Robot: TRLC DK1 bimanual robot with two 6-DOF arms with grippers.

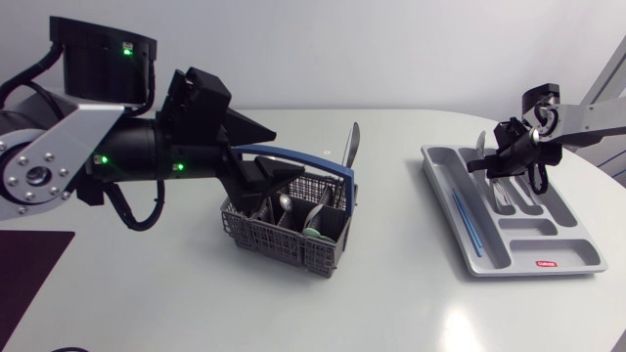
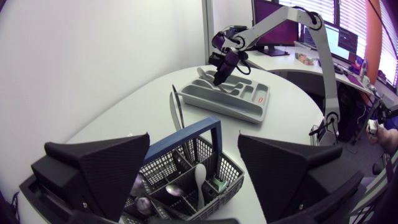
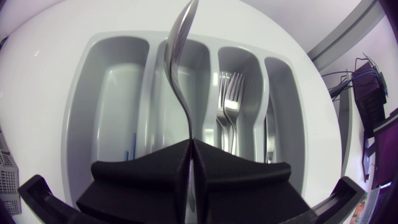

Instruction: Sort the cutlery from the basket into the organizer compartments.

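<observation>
A grey mesh basket [image 1: 279,244] with a blue handle [image 1: 293,154] holds several spoons [image 2: 200,177] and an upright knife [image 1: 352,147]. My left gripper [image 1: 289,154] hangs open just above it, one finger on each side of the handle [image 2: 205,134], with nothing held. At the right lies the grey organizer [image 1: 445,161]. Over it, my right gripper [image 1: 509,156] is shut on a spoon [image 3: 177,56] whose bowl points ahead above the second compartment [image 3: 112,87]. Forks [image 3: 230,99] lie in the neighbouring compartment.
Two thin blue sticks lie in the organizer's long side compartment. A dark mat [image 1: 24,284] covers the table's front left corner. The white tabletop [image 1: 391,215] separates basket and organizer.
</observation>
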